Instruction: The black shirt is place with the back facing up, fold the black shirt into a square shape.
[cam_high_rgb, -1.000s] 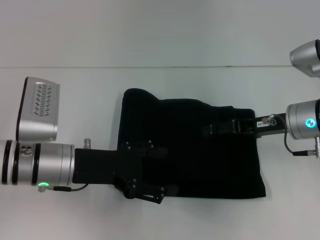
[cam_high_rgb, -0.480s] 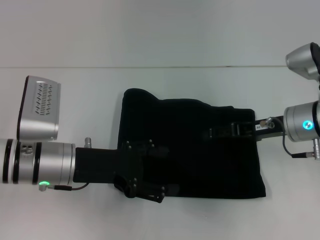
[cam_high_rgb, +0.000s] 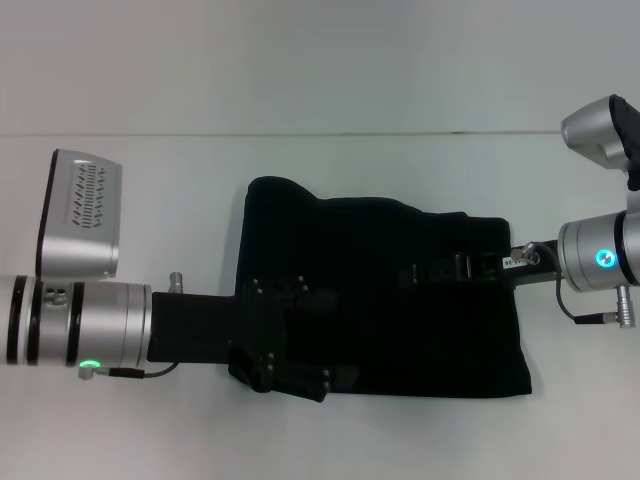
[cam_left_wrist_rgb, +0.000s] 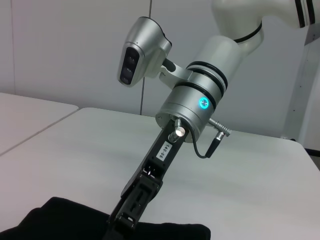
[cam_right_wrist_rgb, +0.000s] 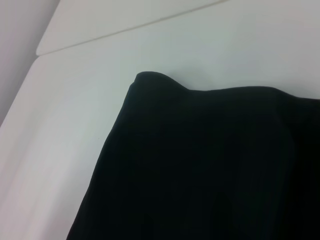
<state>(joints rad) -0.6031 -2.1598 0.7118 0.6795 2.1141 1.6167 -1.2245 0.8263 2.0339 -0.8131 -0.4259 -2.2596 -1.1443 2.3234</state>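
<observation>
Black fabric fills the middle of the head view: the black shirt (cam_high_rgb: 390, 290) lies flat on the white tabletop (cam_high_rgb: 320, 180) as a folded, roughly rectangular slab, with one rounded corner bulging at its far left end. The left claw (cam_high_rgb: 300, 375) reaches in from the left and sits over the shirt's near left corner; black against black, its jaws cannot be told open from closed. The right claw (cam_high_rgb: 430, 270) comes in from the right, low over the shirt's far half, and its state cannot be read here either. Each silver forearm shows a glowing ring light.

From the left wrist view, the right claw (cam_left_wrist_rgb: 125, 217) slants down out of its silver wrist, and its dark tip meets the upper edge of the black shirt (cam_left_wrist_rgb: 60, 222), which shows as a low mound along the picture's lower border. Whether the tip pinches the cloth cannot be told. The white tabletop (cam_left_wrist_rgb: 240, 175) stretches behind it towards a pale wall.

From the right wrist view, the black shirt (cam_right_wrist_rgb: 210, 170) covers most of the picture, smooth and matte, with a rounded corner against the white tabletop (cam_right_wrist_rgb: 75, 110). No fingers show.
</observation>
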